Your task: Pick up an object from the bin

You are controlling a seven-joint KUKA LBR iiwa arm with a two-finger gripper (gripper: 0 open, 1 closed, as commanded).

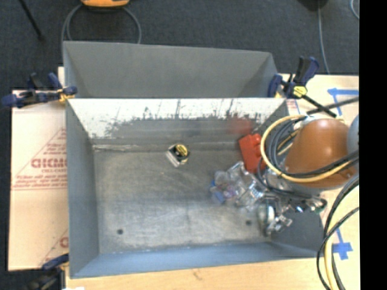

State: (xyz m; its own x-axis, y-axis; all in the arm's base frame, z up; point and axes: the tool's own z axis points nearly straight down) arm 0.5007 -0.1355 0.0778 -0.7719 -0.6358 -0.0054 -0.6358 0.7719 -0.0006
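I see the gripper [272, 217] low in the near right corner of the bin [84, 180], just beside a clear crumpled wrapper [231, 183]; whether it is spread or pinching I cannot tell. A red piece [249, 150] lies by the right wall, and a small yellow-black bit [177, 153] sits farther left.

A small lone object [177, 153] sits upper centre of the bin [139, 222] floor. A crumpled plastic piece [230, 183] lies right of centre, a blocky item [249, 150] just above it, the gripper [273, 217] at lower right
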